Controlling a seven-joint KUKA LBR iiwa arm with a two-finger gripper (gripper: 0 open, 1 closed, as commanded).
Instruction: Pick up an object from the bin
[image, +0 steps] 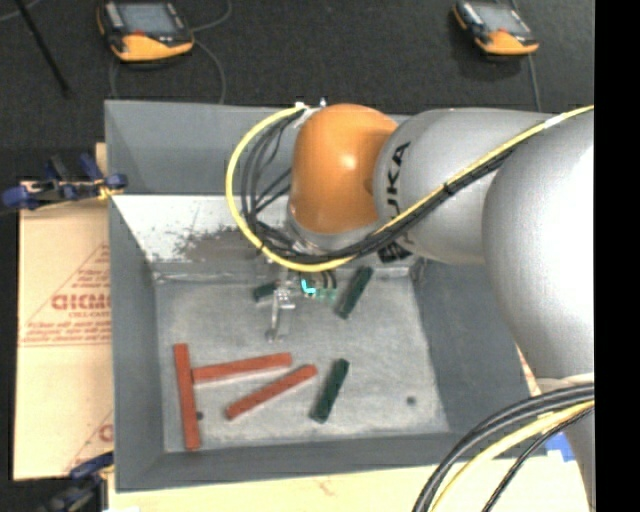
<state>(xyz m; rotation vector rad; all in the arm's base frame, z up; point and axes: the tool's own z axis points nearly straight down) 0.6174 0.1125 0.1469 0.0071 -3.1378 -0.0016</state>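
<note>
Black letters "UKA" on grey arm casing (392, 185), printed sideways, running bottom to top, just beside orange wrist cover (340, 170). Only these three letters legible. Lettering lies toward 12 o'clock of bin (130, 330), over its back wall.

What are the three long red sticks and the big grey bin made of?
The three long red-brown sticks look like matte painted wood or plastic: flat, dull, straight-edged; can't say which. The grey bin looks like metal sheet, with a dull, scuffed sheen.
</note>
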